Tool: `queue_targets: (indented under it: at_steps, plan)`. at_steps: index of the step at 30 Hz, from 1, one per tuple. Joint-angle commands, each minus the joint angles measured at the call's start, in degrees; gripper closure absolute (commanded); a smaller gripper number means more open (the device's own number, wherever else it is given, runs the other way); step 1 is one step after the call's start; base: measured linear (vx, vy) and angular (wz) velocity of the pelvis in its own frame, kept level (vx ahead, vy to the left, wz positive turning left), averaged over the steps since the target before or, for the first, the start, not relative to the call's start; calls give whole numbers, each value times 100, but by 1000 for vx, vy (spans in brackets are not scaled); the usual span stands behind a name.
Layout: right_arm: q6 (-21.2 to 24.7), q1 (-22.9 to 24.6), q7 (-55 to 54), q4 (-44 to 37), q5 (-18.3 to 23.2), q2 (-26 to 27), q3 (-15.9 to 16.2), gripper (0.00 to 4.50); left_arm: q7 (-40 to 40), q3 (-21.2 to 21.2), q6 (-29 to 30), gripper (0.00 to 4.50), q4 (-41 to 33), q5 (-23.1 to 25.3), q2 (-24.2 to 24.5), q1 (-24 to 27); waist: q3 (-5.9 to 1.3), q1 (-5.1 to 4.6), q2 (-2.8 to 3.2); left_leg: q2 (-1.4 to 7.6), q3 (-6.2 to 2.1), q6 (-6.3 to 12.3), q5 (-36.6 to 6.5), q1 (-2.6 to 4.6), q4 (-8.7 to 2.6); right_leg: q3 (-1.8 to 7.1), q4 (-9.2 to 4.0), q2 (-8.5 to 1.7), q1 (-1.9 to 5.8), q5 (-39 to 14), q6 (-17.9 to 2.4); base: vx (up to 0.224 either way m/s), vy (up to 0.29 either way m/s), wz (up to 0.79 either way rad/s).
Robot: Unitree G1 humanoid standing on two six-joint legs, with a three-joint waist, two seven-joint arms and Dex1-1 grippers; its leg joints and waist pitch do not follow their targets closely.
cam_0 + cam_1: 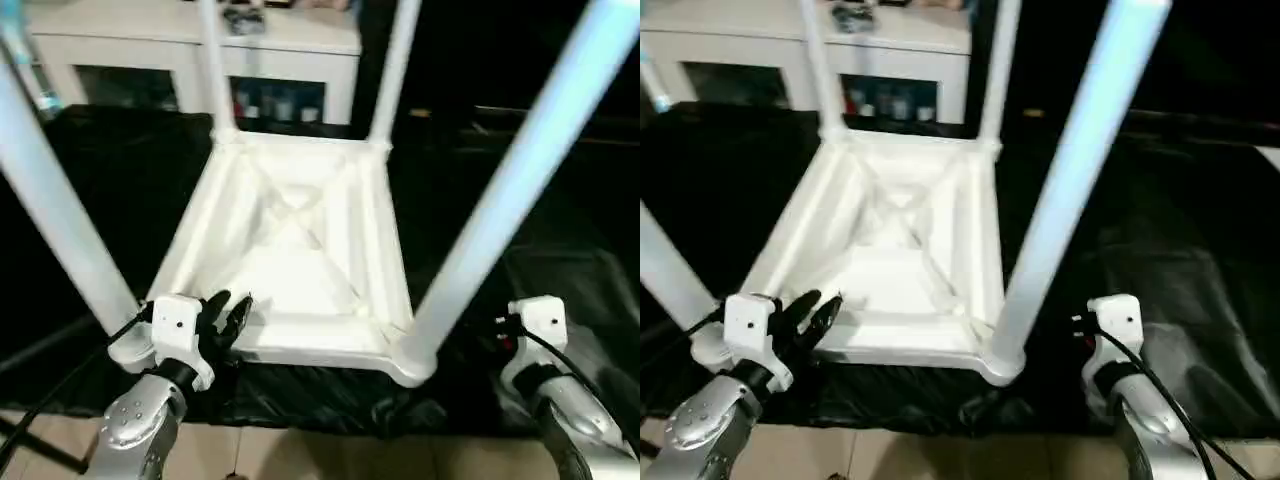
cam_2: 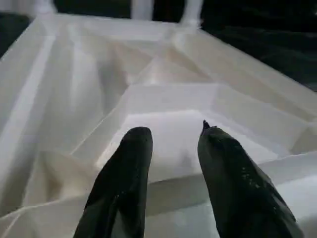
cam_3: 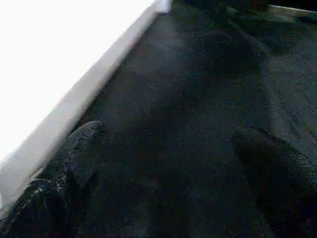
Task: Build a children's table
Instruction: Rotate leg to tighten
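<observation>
At lower left of the head view, the left gripper [image 1: 232, 315] hovers over the near rim of the children's table [image 1: 300, 250], its two black fingers [image 2: 124, 173] parted and empty. The table lies upside down at centre on a black cloth [image 1: 120, 180]: glossy white plastic, ribbed X underside, four tapered tube legs standing up. At lower right, the right gripper [image 3: 168, 168] hangs spread wide above the matte cloth, grasping nothing.
</observation>
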Motion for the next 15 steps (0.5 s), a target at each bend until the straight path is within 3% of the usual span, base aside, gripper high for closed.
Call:
queue_targets:
  at_steps: [1,2,3,4,5,6,7,8,9,10,11,12,14,15]
  plan:
    - [-50,37,11,31,124,-89,-321,0,-189,-15,-20,248,-159,-177,27,114,-98,-58,-23,142,-155,-302,-4086,171,-565,143,-637,-442,-78,-3968,-21,0,0,0]
    - [-74,79,98,3,182,-130,-353,0,-240,-32,-24,237,-196,-185,74,190,-59,-135,-42,72,-144,-218,-3871,204,-459,-26,-802,-431,-114,-4449,170,0,0,0]
    - [-99,117,175,-22,221,-171,-373,0,-284,-50,-28,232,-227,-189,118,258,-68,-156,-10,72,-147,-183,-3843,215,-447,-97,-828,-418,-78,-4467,238,0,0,0]
    - [-117,169,295,-36,281,-239,-406,0,-237,-22,-120,232,-211,-125,138,340,-43,-230,26,164,-219,-166,-4095,41,-596,-219,-696,-354,132,-4101,323,0,0,0]
    - [-153,225,438,-44,346,-324,-435,0,-170,20,-226,232,-185,-76,151,422,-18,-133,142,431,-286,-283,-4929,-310,-1051,-30,140,-286,501,-2945,31,0,0,0]
    - [-148,289,674,-80,491,-400,-453,0,-180,79,-303,228,-187,-128,141,489,-63,29,154,509,-258,-319,-5197,-392,-1174,182,617,-256,579,-2039,-133,0,0,0]
    - [-148,289,674,-80,491,-400,-453,0,-180,79,-303,196,-187,-128,141,489,-26,70,-87,425,-98,-214,-5064,-72,-1045,499,497,-255,146,-2133,-125,28,-98,19]
    - [-154,355,888,-129,608,-475,-445,0,-220,119,-319,189,-216,-224,132,551,7,98,-338,-160,50,-154,-3322,414,32,433,-723,-511,-600,-5676,439,28,-98,19]
    - [-153,427,1098,-203,715,-556,-427,0,-273,167,-336,190,-267,-347,111,613,-66,40,-311,-208,-56,89,-1613,219,417,667,-773,-890,-462,-6520,365,46,-79,-5]
    - [-149,558,1468,-377,913,-673,-385,0,-338,268,-440,190,-363,-532,62,709,-58,54,-311,-121,-161,89,-1311,-83,193,660,-610,-910,-155,-6224,295,80,7,-28]
    - [-165,633,1671,-475,1013,-740,-362,0,-386,321,-468,171,-426,-647,39,775,-109,165,-253,-3,-175,-40,-1638,-186,-195,449,-421,-584,-81,-5326,205,80,7,-28]
    - [-170,713,1903,-584,1126,-807,-350,0,-447,383,-514,171,-496,-765,19,857,-132,185,-167,75,-200,-73,-2127,-144,-324,442,-302,-425,-124,-4283,8,83,11,-14]
    - [-136,759,2089,-625,1227,-880,-351,0,-577,427,-632,146,-544,-867,75,1004,-141,173,-180,124,-198,26,-2382,-107,-399,465,-250,-380,-113,-3432,-291,0,0,0]
    - [-132,766,2175,-625,1262,-919,-332,0,-708,430,-745,144,-563,-930,137,1129,-171,187,-144,134,-197,90,-2191,-151,-434,476,-214,-389,-46,-2997,-422,0,0,0]
